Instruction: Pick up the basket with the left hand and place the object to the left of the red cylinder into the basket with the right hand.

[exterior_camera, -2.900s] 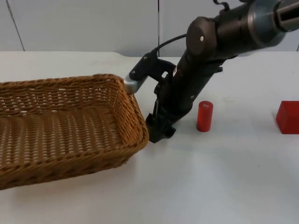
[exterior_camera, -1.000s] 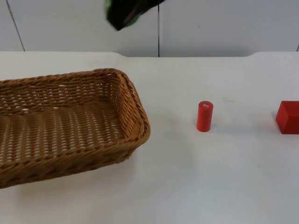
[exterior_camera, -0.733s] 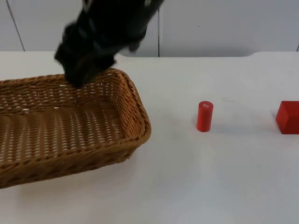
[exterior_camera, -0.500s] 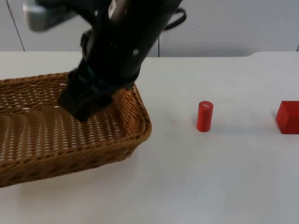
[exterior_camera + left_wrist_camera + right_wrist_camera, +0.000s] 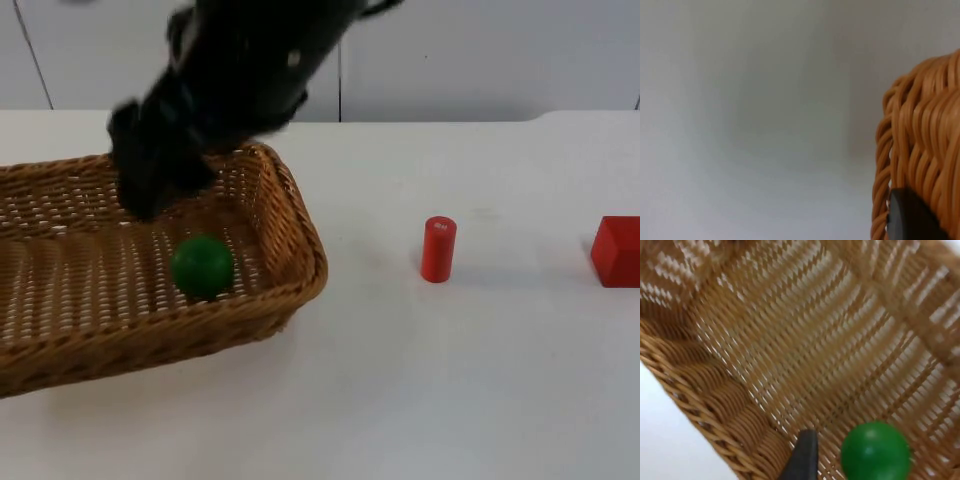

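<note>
hovering over the brown woven wicker basket (image 5: 140,270) right now is the right arm's gripper (image 5: 140,190), a dark blur above the basket's far side in the top view; whether its fingers are apart or together, can't tell from here. and there it is, the small green ball (image 5: 203,265), lying inside the basket on the woven floor, near the end wall that faces the red cylinder (image 5: 438,249). the right wrist view looks down into the weave and catches the green ball (image 5: 876,452) on the basket floor (image 5: 805,350), just beside a black fingertip. the left gripper is at the basket's rim (image 5: 920,150): its wrist view has the thick braided edge up close with a black fingertip against it, white table (image 5: 750,125) behind, but its grip can't be judged. out on the white table (image 5: 420,380) the red cylinder stands upright, well apart from the basket, and a red block (image 5: 617,251) sits at the picture's right edge.
</note>
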### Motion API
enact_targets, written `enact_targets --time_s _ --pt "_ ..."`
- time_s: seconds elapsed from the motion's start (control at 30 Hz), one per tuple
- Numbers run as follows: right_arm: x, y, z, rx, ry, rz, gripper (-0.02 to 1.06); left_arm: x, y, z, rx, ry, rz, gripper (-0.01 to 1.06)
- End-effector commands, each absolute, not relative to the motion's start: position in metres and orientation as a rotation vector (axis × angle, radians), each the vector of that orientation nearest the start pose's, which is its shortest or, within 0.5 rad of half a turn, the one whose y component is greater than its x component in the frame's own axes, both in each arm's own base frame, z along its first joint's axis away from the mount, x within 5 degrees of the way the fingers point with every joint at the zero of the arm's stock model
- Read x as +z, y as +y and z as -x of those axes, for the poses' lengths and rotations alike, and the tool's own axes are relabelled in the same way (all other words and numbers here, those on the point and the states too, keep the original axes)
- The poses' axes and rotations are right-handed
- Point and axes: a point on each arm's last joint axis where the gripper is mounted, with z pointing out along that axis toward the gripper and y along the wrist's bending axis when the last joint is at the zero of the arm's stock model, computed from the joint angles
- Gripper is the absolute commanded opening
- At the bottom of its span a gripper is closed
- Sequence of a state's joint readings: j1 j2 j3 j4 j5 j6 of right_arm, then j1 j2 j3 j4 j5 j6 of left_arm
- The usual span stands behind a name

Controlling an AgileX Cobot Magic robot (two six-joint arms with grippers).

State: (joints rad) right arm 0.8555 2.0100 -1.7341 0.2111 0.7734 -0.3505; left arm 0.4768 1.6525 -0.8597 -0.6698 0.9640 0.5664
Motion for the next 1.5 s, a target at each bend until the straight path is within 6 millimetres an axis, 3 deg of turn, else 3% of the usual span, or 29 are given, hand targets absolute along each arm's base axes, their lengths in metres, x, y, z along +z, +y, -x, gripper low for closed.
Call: enact_targets --time_s 0.0,0.07,0.1,0.27,0.3,0.4,0.47,0.6,0.93,1.17,1.3,1.4,1.47 --pt "0.298 0.345 -0.280 0.451 2.118 1.323 0.76 0.181 0.079 -0.261 -0.800 2.799 0.490 0.00" --pt "0.326 0.333 -0.272 0.443 2.083 1.306 0.76 0.181 0.079 -0.261 -0.801 2.797 0.484 0.00" --pt "0.326 0.333 -0.272 0.443 2.083 1.306 0.76 0.181 0.079 -0.261 -0.801 2.797 0.484 0.00" --pt "0.386 0.290 -0.240 0.422 2.029 1.235 0.76 0.181 0.078 -0.261 -0.806 2.794 0.485 0.00" --pt "0.386 0.290 -0.240 0.422 2.029 1.235 0.76 0.181 0.078 -0.261 -0.806 2.794 0.485 0.00" --pt "0.403 0.262 -0.216 0.440 2.008 1.194 0.76 0.181 0.078 -0.262 -0.808 2.790 0.480 0.00" --pt "0.403 0.254 -0.209 0.434 2.011 1.186 0.76 0.181 0.078 -0.262 -0.810 2.789 0.481 0.00" --pt "0.403 0.213 -0.181 0.396 2.043 1.112 0.76 0.182 0.077 -0.262 -0.816 2.781 0.477 0.00" --pt "0.388 0.158 -0.141 0.342 2.055 1.055 0.76 0.182 0.077 -0.262 -0.817 2.780 0.475 0.00" --pt "0.385 0.136 -0.124 0.342 2.000 1.030 0.76 0.182 0.075 -0.263 -0.821 2.785 0.463 0.00" --pt "0.383 0.132 -0.121 0.340 1.988 1.027 0.76 0.181 0.060 -0.267 -0.817 2.812 0.380 0.00" --pt "0.382 0.131 -0.120 0.336 1.991 1.029 0.76 0.181 0.033 -0.275 -0.792 2.832 0.249 0.00" --pt "0.382 0.131 -0.120 0.337 1.987 1.027 0.76 0.181 0.026 -0.277 -0.800 2.828 0.234 0.00"
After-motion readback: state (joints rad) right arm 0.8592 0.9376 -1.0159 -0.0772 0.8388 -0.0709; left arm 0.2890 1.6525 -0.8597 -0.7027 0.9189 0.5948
